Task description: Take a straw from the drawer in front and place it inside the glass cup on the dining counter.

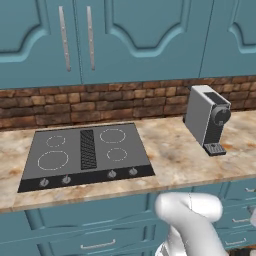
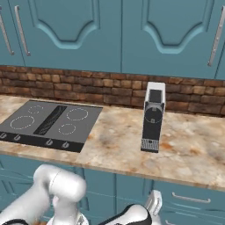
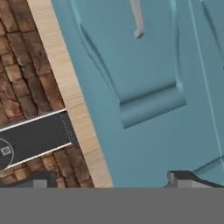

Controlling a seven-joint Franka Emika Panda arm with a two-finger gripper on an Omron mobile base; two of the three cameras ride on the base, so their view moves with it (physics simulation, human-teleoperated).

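Observation:
My gripper [image 3: 111, 181] is open, its two dark fingertips [image 3: 183, 177] spread wide with nothing between them. It hangs low and faces a teal framed front panel [image 3: 144, 87] with a silver handle [image 3: 138, 19]. Shut teal drawer fronts with silver bar handles sit under the cooktop counter [image 1: 97, 240] [image 2: 189, 197]. I cannot tell which of them is the drawer of the task. The straw, the glass cup and the dining counter are out of view. My white arm [image 1: 190, 220] bends down below the counter edge.
A black cooktop [image 1: 87, 152] and a grey coffee machine [image 1: 207, 120] stand on the marbled counter [image 1: 175, 160] against a brick wall. Tall teal cupboard doors [image 1: 125, 35] hang above. In the hand view, a wooden strip [image 3: 74, 100] borders the brick wall [image 3: 22, 78].

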